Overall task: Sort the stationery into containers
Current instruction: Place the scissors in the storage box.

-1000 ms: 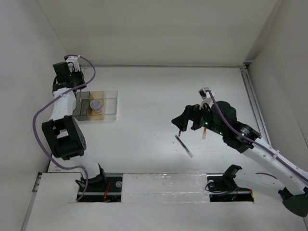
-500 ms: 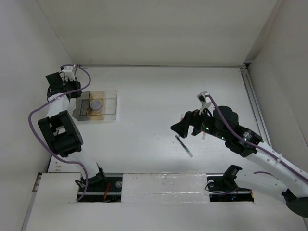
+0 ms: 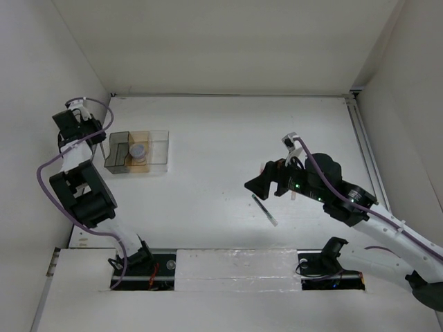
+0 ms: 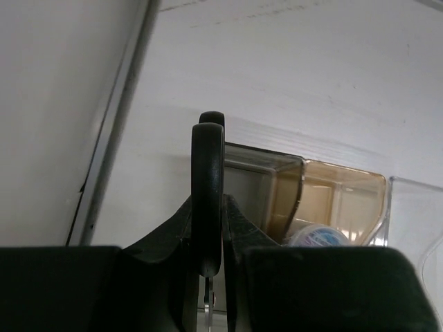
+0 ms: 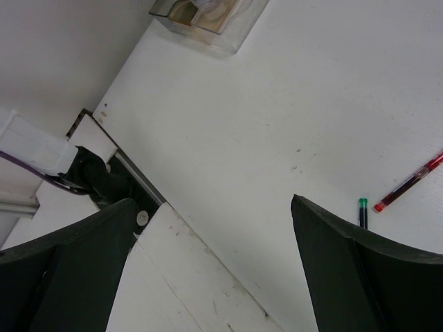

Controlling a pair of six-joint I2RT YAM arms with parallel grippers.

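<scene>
The left end effector (image 4: 208, 266) is clamped on the scissors (image 4: 208, 173), whose black handle loops jut past its fingers, just short of the smoky cup (image 4: 263, 181) beside the roll (image 4: 317, 236) in the amber tray (image 4: 415, 202). It should centre the loops over the cup's mouth and lower them before releasing, so they clear the rim. The right end effector (image 5: 213, 207) hangs wide apart above the bench (image 5: 277, 104), near the black pen (image 5: 362, 211).

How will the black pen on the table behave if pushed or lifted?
The black pen looks thin and straight, so probably stiff and light. Lying flat on the smooth table, it may roll or skid when nudged.
</scene>
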